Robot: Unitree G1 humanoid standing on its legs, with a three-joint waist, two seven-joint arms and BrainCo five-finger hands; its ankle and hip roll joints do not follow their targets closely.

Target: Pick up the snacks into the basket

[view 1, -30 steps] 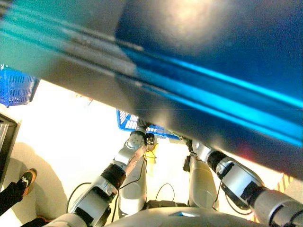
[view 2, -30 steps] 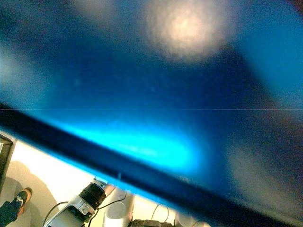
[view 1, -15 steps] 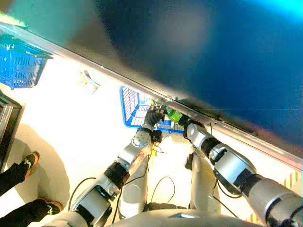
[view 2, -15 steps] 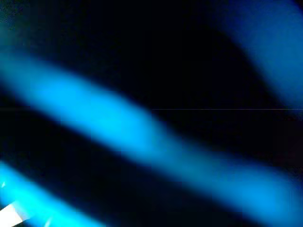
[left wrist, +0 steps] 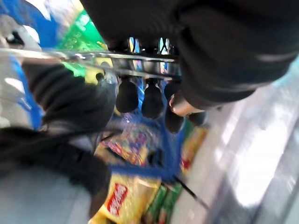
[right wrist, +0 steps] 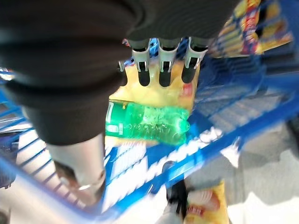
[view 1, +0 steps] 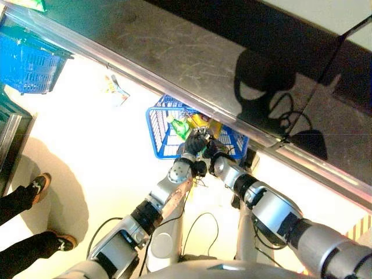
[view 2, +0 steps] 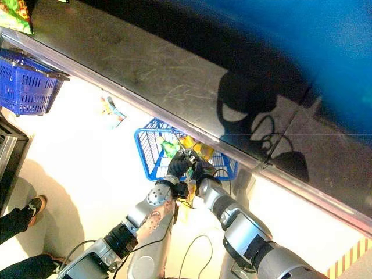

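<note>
I had both arms reaching down to the blue basket on the floor, just under the edge of the counter. The left robot hand and the right robot hand met at its near rim, close together. In the left wrist view the left hand's fingers were curled round a thin metal bar that I took for the basket's handle. In the right wrist view the right hand's fingers hung nearly straight over the basket, holding nothing.

The snacks already lay inside: a green bottle on top of a yellow bag, with more yellow packets toward the far wall. Another yellow bag lay on the floor just outside the rim, and a small packet sat well apart on the floor near the counter's edge.

My judgement was that the step was putting the green bottle into the basket. To do it well I would keep the left grip firm and level, so the contents did not slide, and keep the right hand clear of the mesh.

A second blue basket stood far off to the left.
</note>
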